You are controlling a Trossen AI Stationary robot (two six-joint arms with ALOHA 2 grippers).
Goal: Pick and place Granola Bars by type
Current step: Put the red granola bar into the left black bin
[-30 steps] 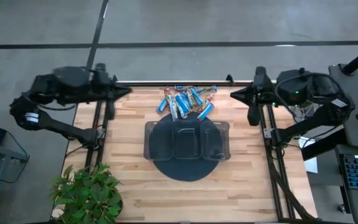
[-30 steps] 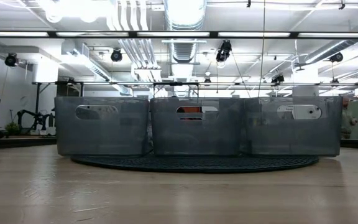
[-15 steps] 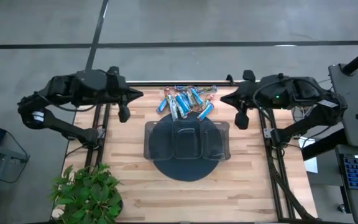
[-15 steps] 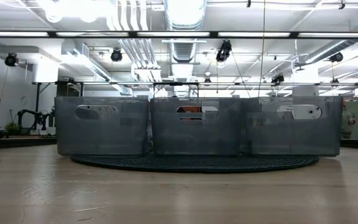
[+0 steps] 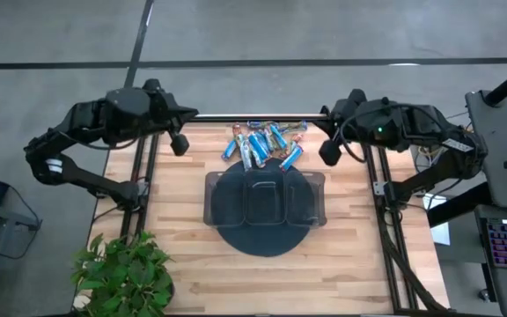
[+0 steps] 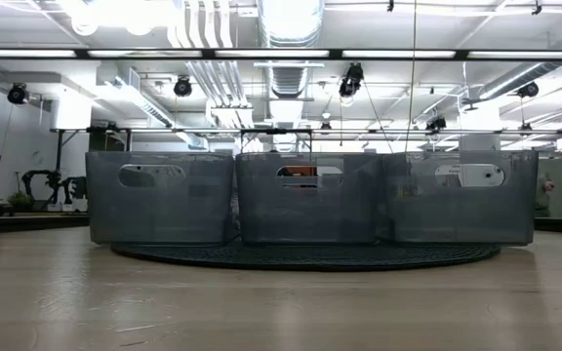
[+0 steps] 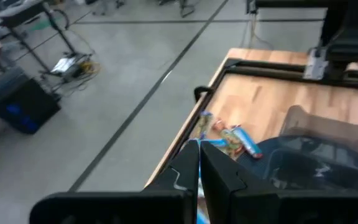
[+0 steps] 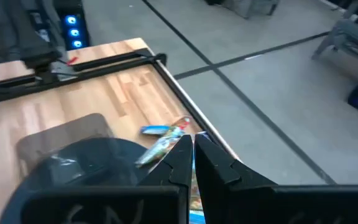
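The bars (image 5: 264, 143) lie heaped at the table's (image 5: 192, 229) far edge, just beyond the tray (image 5: 264, 201), which hides them in the low view. Left tool (image 5: 180, 143) and right tool (image 5: 329, 151) flank them, fingers together, empty.

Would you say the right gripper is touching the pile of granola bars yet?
Apart. In the high view the right gripper, jaws shut, sits to the right of the granola bars, with bare wooden table showing between them.
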